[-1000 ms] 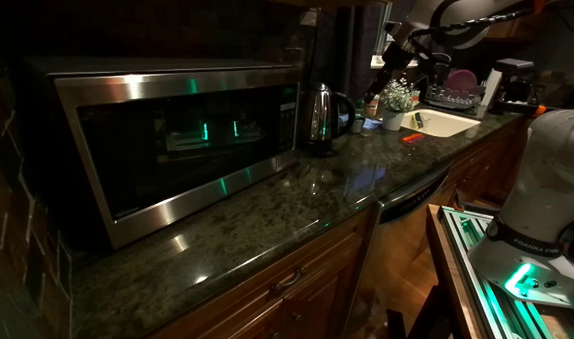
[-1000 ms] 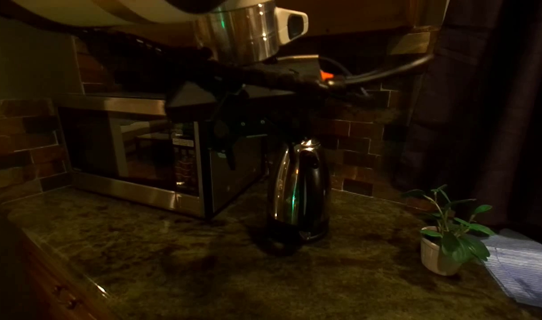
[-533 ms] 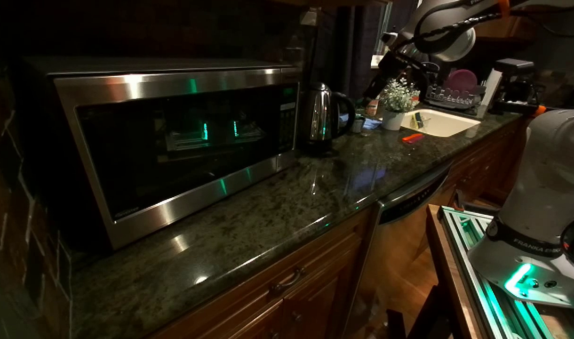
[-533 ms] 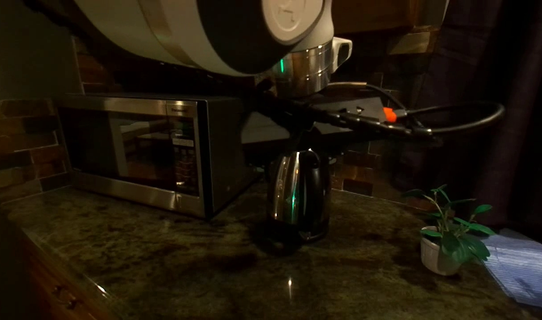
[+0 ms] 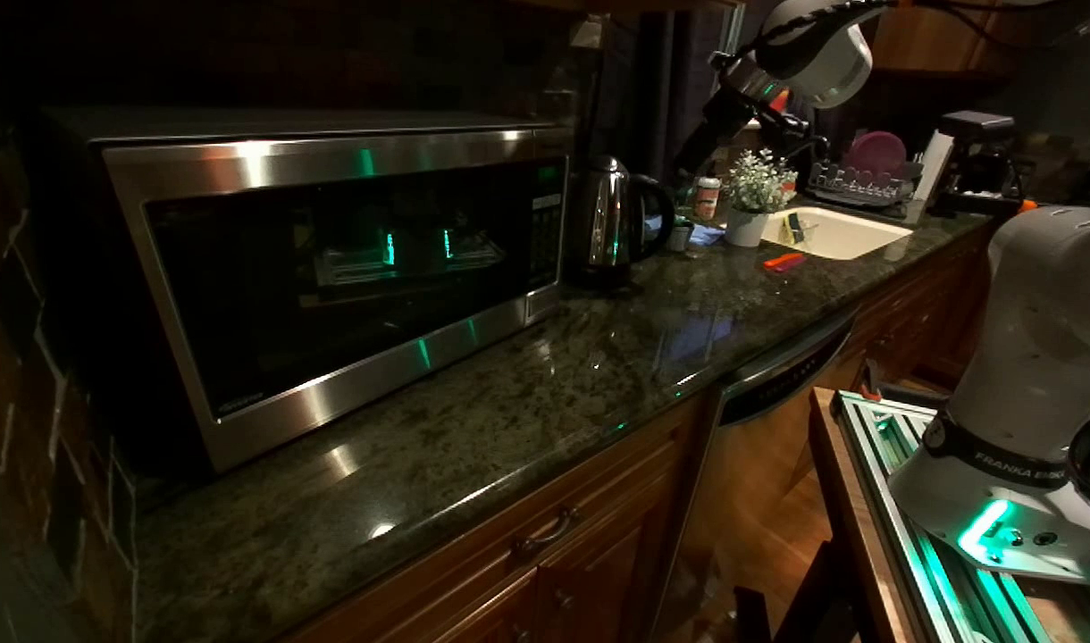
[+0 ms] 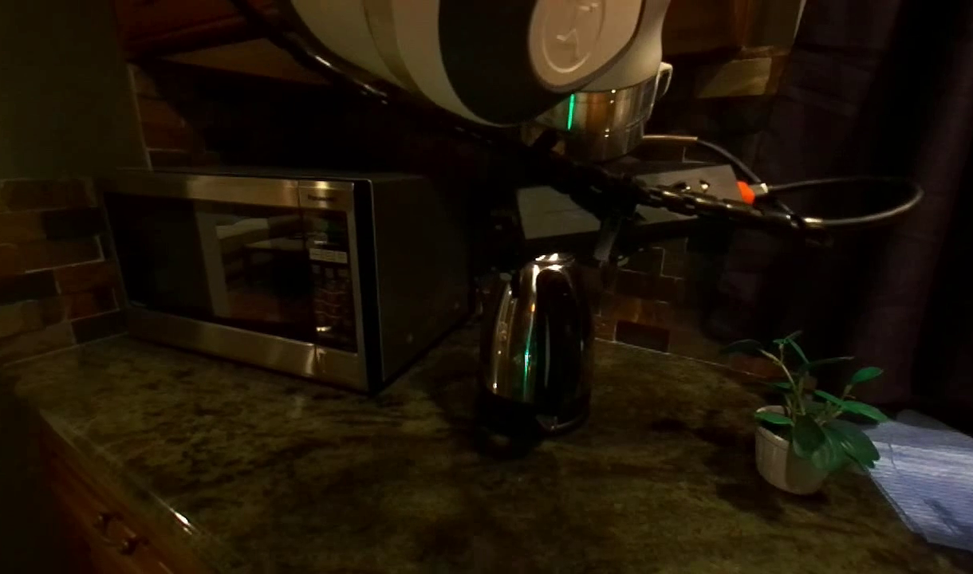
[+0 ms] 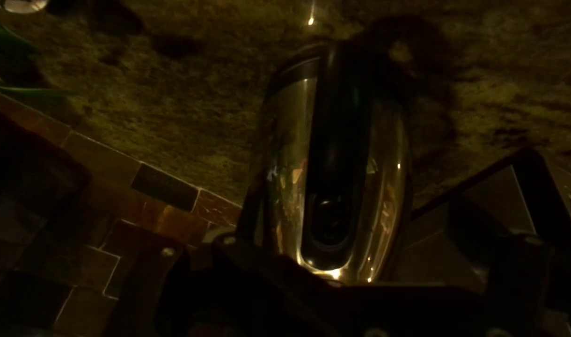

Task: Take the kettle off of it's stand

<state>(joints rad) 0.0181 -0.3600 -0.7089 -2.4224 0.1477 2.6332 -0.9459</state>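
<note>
The shiny silver kettle (image 5: 609, 223) stands upright on its dark stand (image 5: 599, 279) beside the microwave. Its dark loop handle (image 6: 565, 339) shows in both exterior views. In the wrist view the kettle (image 7: 285, 135) is seen from above, with the handle (image 7: 339, 150) towards the camera. My dark gripper (image 5: 688, 162) is raised to the sink side of the kettle, apart from it. In the wrist view the gripper's fingers (image 7: 355, 201) are spread, one on each side of the kettle's top in the picture. Nothing is held. The kettle's lid is partly hidden by the gripper body there.
A big steel-fronted microwave (image 5: 357, 259) stands close beside the kettle. A small potted plant (image 6: 825, 438) and a bluish cloth (image 6: 941, 478) lie on the counter. A white-flowered plant (image 5: 749, 219), an orange-red object (image 5: 783, 262) and the sink (image 5: 867, 239) are farther along.
The arm and gripper have swung away from the microwave in an exterior view, dipped, then risen a little. The kettle has not moved.
</note>
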